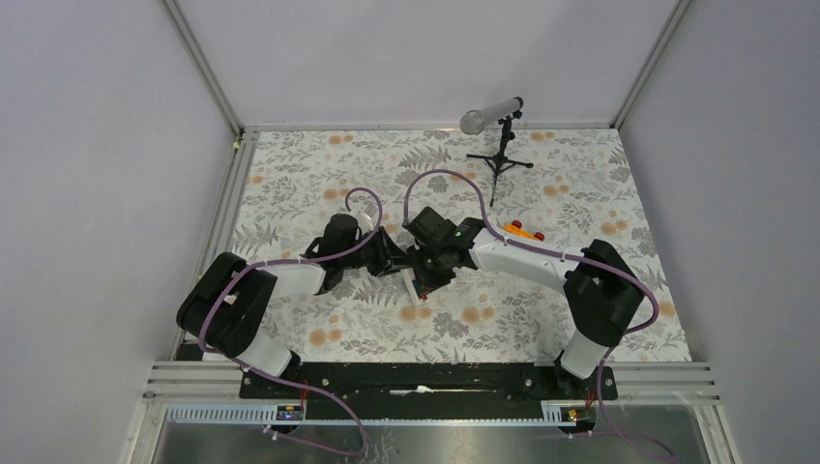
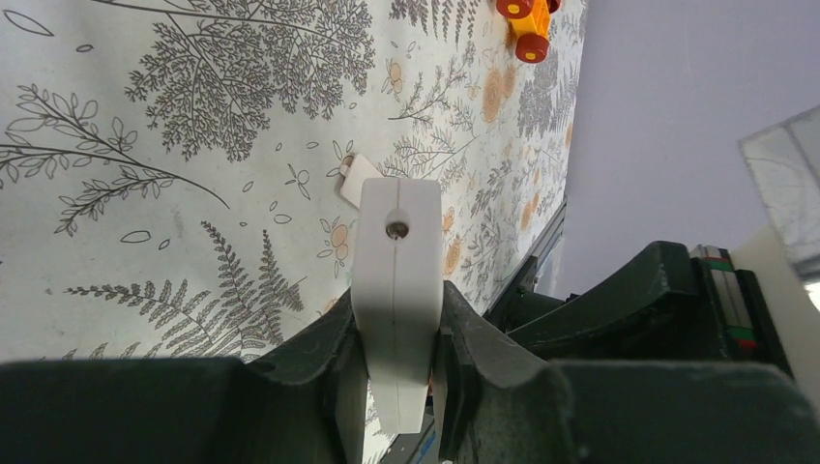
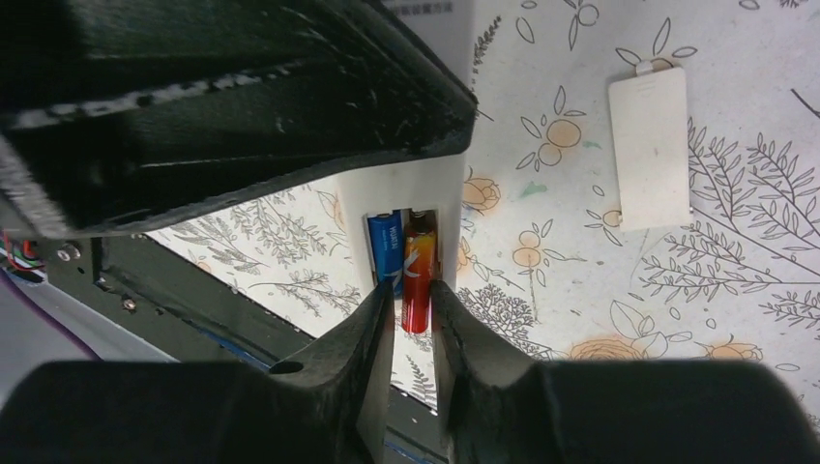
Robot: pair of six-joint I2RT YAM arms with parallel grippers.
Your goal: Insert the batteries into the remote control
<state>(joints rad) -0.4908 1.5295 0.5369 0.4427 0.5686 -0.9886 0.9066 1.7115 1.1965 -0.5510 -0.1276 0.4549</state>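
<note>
Looking through the right wrist cam, you get the good stuff: the battery bay (image 3: 437,224) in the back of the remote control (image 3: 450,193) is open, with the blue battery (image 3: 387,249) sitting inside it and the red battery (image 3: 416,275) right beside it. The red one's lower end pokes out between the fingers of the right gripper (image 3: 411,304). The jaws sit narrow on either side of that cell, but honestly I can't tell if they're actually pinching it.

The cover piece (image 3: 653,145) lies flat on the table (image 3: 754,319), well apart from the remote.

The left wrist cam shows none of the cells, just the remote's end face clamped tight in the left gripper (image 2: 398,324), plus an orange toy car (image 2: 527,24) far off.

The overhead view only shows both grippers meeting mid-table, the remote a white sliver between them.
</note>
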